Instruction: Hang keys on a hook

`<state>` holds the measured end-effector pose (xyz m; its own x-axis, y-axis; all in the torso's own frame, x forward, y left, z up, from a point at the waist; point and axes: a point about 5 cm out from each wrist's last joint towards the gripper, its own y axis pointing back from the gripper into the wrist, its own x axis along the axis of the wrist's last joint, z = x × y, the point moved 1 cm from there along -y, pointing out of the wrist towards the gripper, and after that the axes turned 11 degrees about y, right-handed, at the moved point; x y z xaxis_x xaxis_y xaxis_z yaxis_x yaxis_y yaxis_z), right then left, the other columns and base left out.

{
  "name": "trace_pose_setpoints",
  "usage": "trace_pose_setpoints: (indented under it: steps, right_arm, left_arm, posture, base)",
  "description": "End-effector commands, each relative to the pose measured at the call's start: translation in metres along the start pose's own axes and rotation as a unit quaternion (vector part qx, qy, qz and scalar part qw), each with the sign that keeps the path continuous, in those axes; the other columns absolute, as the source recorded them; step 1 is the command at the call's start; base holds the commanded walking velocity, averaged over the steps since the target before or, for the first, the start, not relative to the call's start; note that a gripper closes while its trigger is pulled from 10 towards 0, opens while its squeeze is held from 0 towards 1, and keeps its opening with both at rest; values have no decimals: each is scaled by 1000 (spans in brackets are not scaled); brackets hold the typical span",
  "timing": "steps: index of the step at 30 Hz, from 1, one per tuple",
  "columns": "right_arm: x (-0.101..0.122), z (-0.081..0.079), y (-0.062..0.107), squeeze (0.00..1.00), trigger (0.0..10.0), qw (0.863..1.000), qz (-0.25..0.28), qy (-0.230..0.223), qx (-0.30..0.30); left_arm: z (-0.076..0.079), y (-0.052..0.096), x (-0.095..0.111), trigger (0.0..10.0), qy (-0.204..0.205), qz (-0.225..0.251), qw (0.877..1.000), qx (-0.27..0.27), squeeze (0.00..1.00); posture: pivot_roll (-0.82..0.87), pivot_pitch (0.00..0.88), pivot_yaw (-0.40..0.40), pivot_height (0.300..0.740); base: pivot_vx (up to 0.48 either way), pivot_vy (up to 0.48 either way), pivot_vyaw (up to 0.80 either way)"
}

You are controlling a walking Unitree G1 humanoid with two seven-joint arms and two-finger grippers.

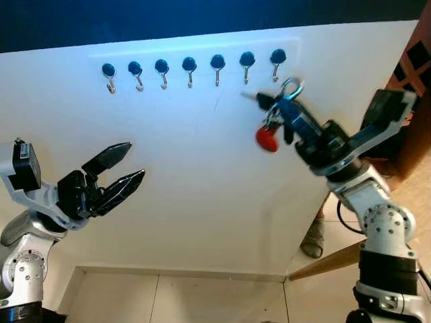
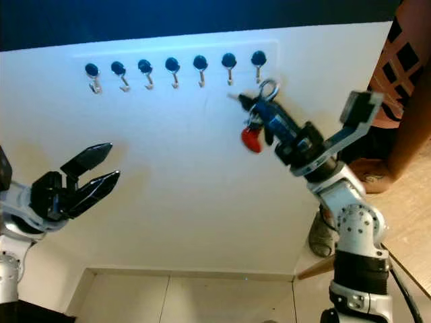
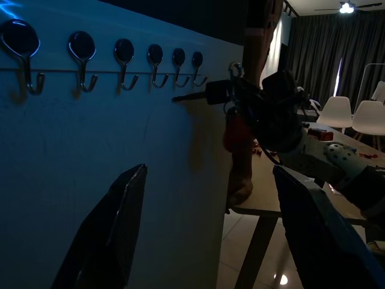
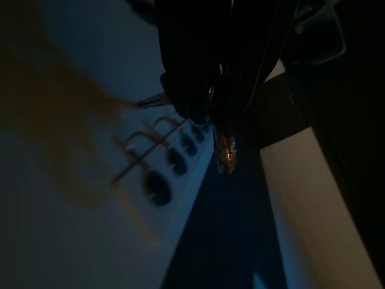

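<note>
Floor tiles [image 1: 168, 299] lie nearest, at the foot of the white wall [image 1: 202, 182]. Above them, on the robot's left side, the left gripper [image 1: 128, 168] is raised in front of the wall with its two black fingers spread apart and nothing between them. On the right side, the right gripper [image 1: 276, 108] reaches up toward the wall and its fingers are closed on the keys [image 1: 273, 121]; a red tag [image 1: 267, 139] hangs below them and a silver ring [image 1: 291, 88] stands up above the fingers. The ring is just below the rightmost hook [image 1: 277, 60] in a row of seven hooks [image 1: 189, 69] with dark round heads; I cannot tell if it touches the hook.
</note>
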<state>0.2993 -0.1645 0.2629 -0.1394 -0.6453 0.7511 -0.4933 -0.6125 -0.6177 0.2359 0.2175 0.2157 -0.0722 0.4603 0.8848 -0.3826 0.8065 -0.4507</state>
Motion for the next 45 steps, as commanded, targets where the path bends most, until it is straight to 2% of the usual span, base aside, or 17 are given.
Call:
trace_pose_setpoints:
  steps: [1, 8, 9, 11, 13, 16, 21, 28, 34, 37, 40, 45]
  right_arm:
    - [1, 1, -3, 0, 10000, 1000, 7, -4, -2]
    - [-4, 8, -9, 0, 10000, 999, -4, -27, -26]
    - [-11, 10, -11, 0, 10000, 998, -26, -35, -35]
    - [-11, 10, -11, 0, 10000, 998, -26, -35, -35]
    - [-23, 9, -11, 0, 10000, 996, -76, -42, -25]
    - [-23, 12, -10, 0, 10000, 995, -90, -43, -29]
    - [-18, 13, -11, 0, 10000, 995, -92, -36, -26]
    - [0, -8, -12, 0, 10000, 996, -59, -17, 64]
    - [-1, -15, -11, 0, 10000, 994, -69, -14, 88]
    - [-1, -11, -12, 0, 10000, 995, -66, -15, 75]
    - [-2, 2, -16, 0, 10000, 997, -64, -14, 28]
    - [-3, 7, -16, 0, 10000, 998, -62, -16, 10]
  left_arm:
    - [-1, 2, 2, 10000, -10, -16, 1000, 2, 0]
    - [0, 1, 2, 10000, -10, -15, 1000, -1, 0]
    - [1, 1, 2, 10000, -10, -15, 1000, -1, 0]
    - [1, 1, 2, 10000, -10, -15, 1000, -1, 0]
    - [1, 0, 1, 10000, -9, -16, 1000, -3, 0]
    - [2, 0, 1, 10000, -8, -16, 1000, -5, 0]
    - [2, -1, 1, 10000, -7, -16, 1000, -7, 0]
    - [2, -4, 0, 10000, -4, -15, 1000, -14, 0]
    - [3, -4, 0, 10000, -2, -15, 1000, -16, 0]
    - [3, -5, -1, 10000, -1, -16, 1000, -17, 0]
    - [3, -5, -1, 10000, -1, -17, 1000, -17, 0]
    - [3, -5, -1, 10000, 0, -16, 1000, -18, 0]
  posture:
    - [-152, 66, 90, 740]
    - [-152, 66, 90, 740]
    - [-147, 63, 86, 740]
    - [-147, 63, 86, 740]
    - [-147, 63, 86, 740]
    - [-146, 67, 87, 740]
    - [-147, 68, 89, 740]
    - [-150, 69, 90, 740]
    - [-151, 72, 92, 740]
    - [-151, 72, 92, 740]
    - [-148, 74, 93, 740]
    - [-148, 74, 93, 740]
  base:
    - [0, 0, 0]
    - [0, 0, 0]
    - [0, 0, 0]
    - [0, 0, 0]
    - [0, 0, 0]
    - [0, 0, 0]
    - [0, 0, 0]
    - [0, 0, 0]
    - [0, 0, 0]
    - [0, 0, 0]
    - [0, 0, 0]
    - [0, 0, 0]
